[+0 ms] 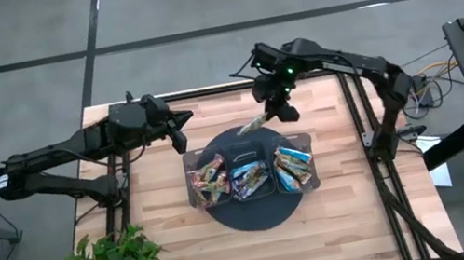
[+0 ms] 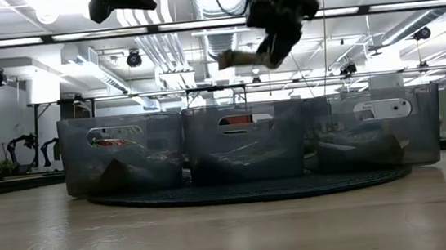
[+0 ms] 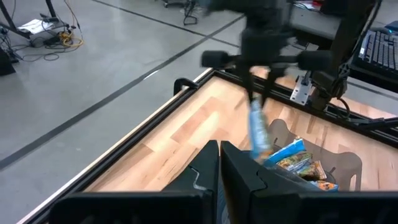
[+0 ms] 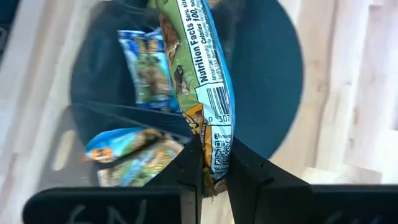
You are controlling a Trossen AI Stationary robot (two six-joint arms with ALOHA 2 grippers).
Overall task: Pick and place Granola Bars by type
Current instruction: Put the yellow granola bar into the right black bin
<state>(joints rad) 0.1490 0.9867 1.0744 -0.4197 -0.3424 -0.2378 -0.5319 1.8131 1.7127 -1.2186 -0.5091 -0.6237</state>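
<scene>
Bar: light-blue foil granola bar (image 4: 200, 74) hung above the tray's (image 1: 302, 142) 12 o'clock edge; likely light, crinkly, slippery.
Hold: right gripper (image 4: 212, 163) pinched one end seam; mid-body looked safer.
Left gripper (image 3: 219, 163): clenched, empty, at 10 to 11 o'clock.

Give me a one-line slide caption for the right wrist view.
Right gripper holds a light blue bar above the tray.
</scene>
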